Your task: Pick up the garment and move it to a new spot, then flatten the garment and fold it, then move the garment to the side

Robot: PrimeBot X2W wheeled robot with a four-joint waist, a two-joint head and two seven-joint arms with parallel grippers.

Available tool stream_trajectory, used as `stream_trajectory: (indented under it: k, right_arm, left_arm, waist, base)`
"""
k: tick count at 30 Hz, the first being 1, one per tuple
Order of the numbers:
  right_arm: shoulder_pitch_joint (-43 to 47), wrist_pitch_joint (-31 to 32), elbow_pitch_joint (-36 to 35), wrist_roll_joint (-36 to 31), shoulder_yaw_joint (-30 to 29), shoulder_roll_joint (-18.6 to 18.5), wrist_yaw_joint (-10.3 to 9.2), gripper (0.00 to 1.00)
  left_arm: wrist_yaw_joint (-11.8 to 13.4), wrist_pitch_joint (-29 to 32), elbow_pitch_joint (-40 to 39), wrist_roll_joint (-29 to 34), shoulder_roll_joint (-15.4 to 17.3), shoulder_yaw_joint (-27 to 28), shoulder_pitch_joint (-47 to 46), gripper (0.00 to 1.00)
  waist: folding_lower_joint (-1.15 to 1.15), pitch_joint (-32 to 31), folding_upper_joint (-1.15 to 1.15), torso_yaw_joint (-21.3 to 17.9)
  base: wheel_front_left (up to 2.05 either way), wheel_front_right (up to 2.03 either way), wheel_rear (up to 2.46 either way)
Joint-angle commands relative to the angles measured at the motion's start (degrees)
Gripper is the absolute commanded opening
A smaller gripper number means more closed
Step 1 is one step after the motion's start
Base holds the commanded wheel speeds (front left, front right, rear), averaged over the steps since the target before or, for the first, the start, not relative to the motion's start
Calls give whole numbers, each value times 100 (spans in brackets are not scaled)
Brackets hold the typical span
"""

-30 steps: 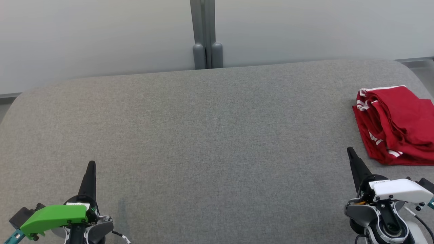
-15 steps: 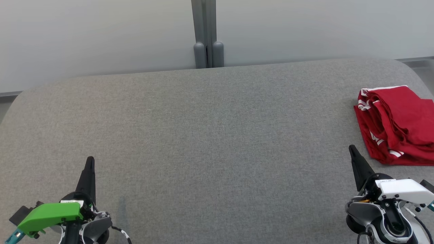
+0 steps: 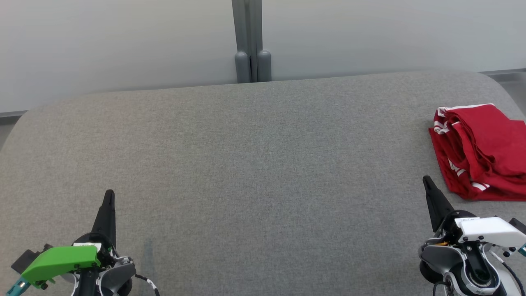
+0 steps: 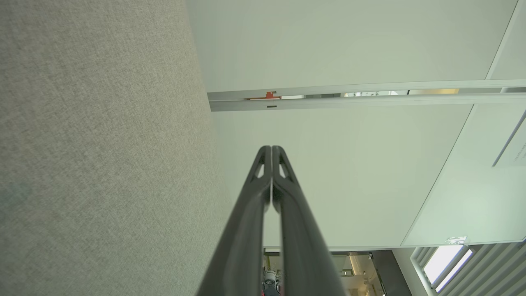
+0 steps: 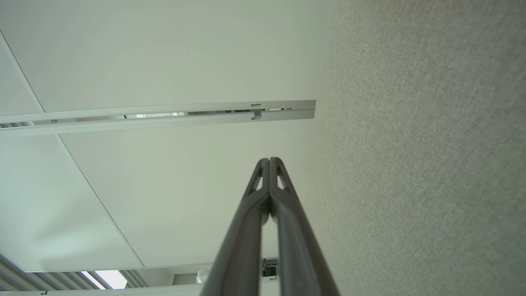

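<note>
- In the head view, the garment (image 3: pixel 481 152) is a red piece with white trim. It lies at 3 o'clock on the grey, cloth-covered surface (image 3: pixel 263 164), folded over itself in loose layers, and the picture's edge cuts off its right side.
- Your right gripper (image 3: pixel 426 179) sits at 5 o'clock, under a white cover (image 3: pixel 489 230). Its jaws are pressed together into one dark point that aims toward 11 o'clock.
- The garment lies at 1 o'clock from that point, near it but not touching.
- Your left gripper (image 3: pixel 109 193) sits at 7 o'clock, under a green cover (image 3: pixel 61 261). Its jaws are also together, pointing to 12 o'clock, well apart from the garment.
- The left wrist view shows the left gripper (image 4: pixel 271 148) with its tips meeting. The surface is on the 9 o'clock side and pale wall panels on the 3 o'clock side.
- The right wrist view shows the right gripper (image 5: pixel 270 159) with its tips touching. Here the surface is at 3 o'clock and the panels at 9 o'clock.
- At 12 o'clock beyond the surface, a grey post (image 3: pixel 250 41) stands between two pale panels.
</note>
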Motion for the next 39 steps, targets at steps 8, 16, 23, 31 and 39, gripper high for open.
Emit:
stream_trajectory:
  k: [8, 16, 23, 31, 39]
  right_arm:
    - [27, 23, -30, 38, -8, -3, 2, 0]
    - [27, 23, -30, 38, -8, -4, 2, 0]
    - [27, 22, -30, 38, -8, -4, 2, 0]
    - [27, 23, -30, 38, -8, -4, 2, 0]
    - [27, 22, -30, 39, -7, -4, 2, 0]
  left_arm:
    - [-28, 25, -15, -6, 40, 16, -60, 0]
    - [-28, 25, -16, -6, 40, 15, -60, 0]
    - [-28, 25, -16, -6, 40, 15, -60, 0]
    - [-28, 25, -15, -6, 40, 15, -60, 0]
    - [-28, 25, -16, -6, 40, 15, -60, 0]
  waist:
    - [0, 0, 0, 0]
    - [0, 0, 0, 0]
    - [0, 0, 0, 0]
    - [0, 0, 0, 0]
    - [0, 0, 0, 0]
  base:
    - [0, 0, 0]
    - [0, 0, 0]
    - [0, 0, 0]
    - [0, 0, 0]
    - [0, 0, 0]
